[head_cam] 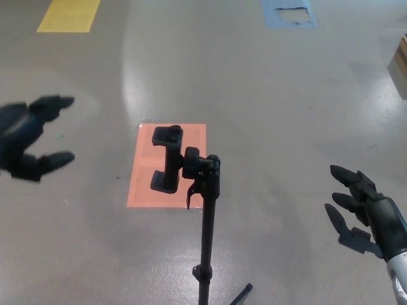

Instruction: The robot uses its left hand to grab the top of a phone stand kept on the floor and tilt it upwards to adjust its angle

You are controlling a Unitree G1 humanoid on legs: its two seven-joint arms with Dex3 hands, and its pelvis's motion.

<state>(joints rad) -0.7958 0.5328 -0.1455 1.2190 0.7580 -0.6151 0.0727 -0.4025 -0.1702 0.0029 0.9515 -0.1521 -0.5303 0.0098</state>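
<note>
So my left hand (28, 136) is way out at the 9 o'clock edge of what I see, blurry, fingers (54, 101) spread apart with the thumb below them, holding nothing at all. My right hand (365, 213) sits low at about 4 o'clock, also splayed and empty, well apart from everything.

The phone stand (206, 222) is dead centre, pole rising from the 6 o'clock edge, with the clamp head (166, 159) at the top sticking out toward my left, over the orange floor patch (143, 178). No phone in it as far as I can see.

Worries, just my guess: the stand looks top-heavy on a skinny pole, and one thin leg (241, 294) shows near the bottom. If I come in sideways from 9 o'clock and bump the clamp instead of closing around it, the whole thing could tip toward 3 o'clock. Also, if the tilt joint (200, 166) is stiff, pushing up might lift the stand rather than change the angle.
</note>
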